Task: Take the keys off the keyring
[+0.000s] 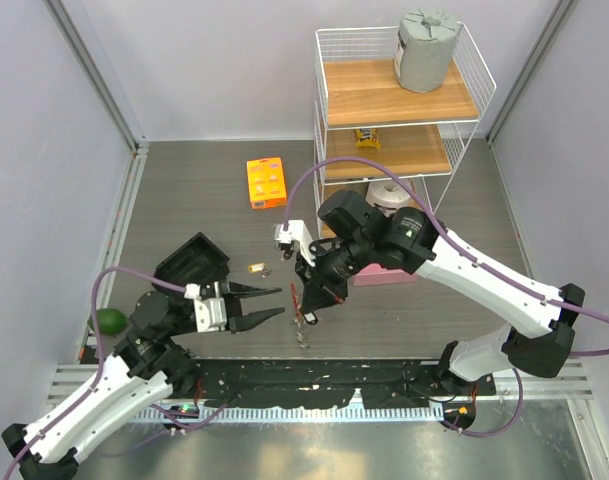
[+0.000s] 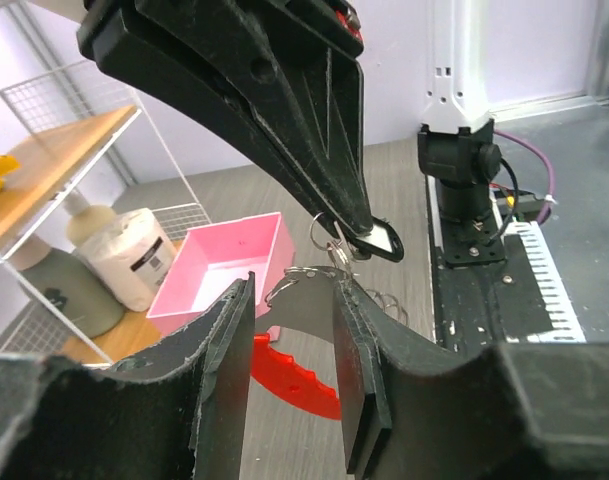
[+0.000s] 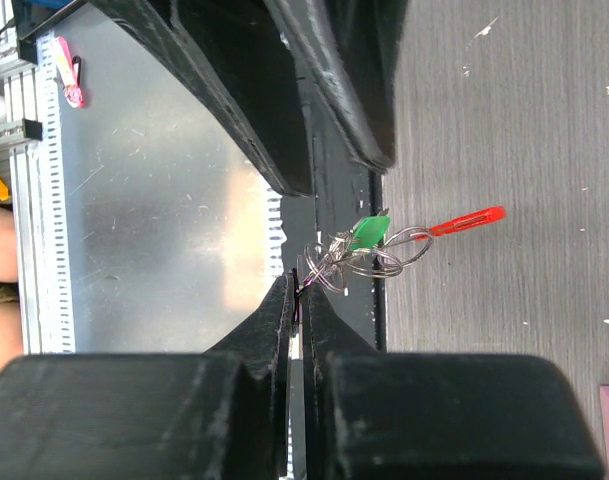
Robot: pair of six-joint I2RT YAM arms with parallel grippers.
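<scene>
Hanging from the tightly pinched tips of the right gripper (image 3: 296, 290), the keyring (image 3: 369, 262) is in the air above the near part of the table (image 1: 194, 200). Its red fob (image 3: 467, 220) and a green tag (image 3: 370, 230) stick out to the side, and the keys (image 1: 303, 332) dangle below. The left gripper (image 1: 280, 302) has its fingers spread and grasps nothing; its tips are just beside the keyring. The table is of dark grey boards with a wood grain. A yellow key (image 1: 256, 268) tag with keys on it lies on it, between the left gripper and an orange box (image 1: 266, 182) farther back. A pink box (image 1: 384, 275) stands partly under the right arm, near the foot of a white wire shelf (image 1: 484, 70) with three wooden boards, and a grey roll (image 1: 429, 50) stands on the top board. A green ball (image 1: 110, 320) rests at the left edge. Pale walls (image 1: 44, 150) close the space on three sides, with metal posts (image 1: 94, 70) along them. At the near edge, a black beam carries both arm bases.
</scene>
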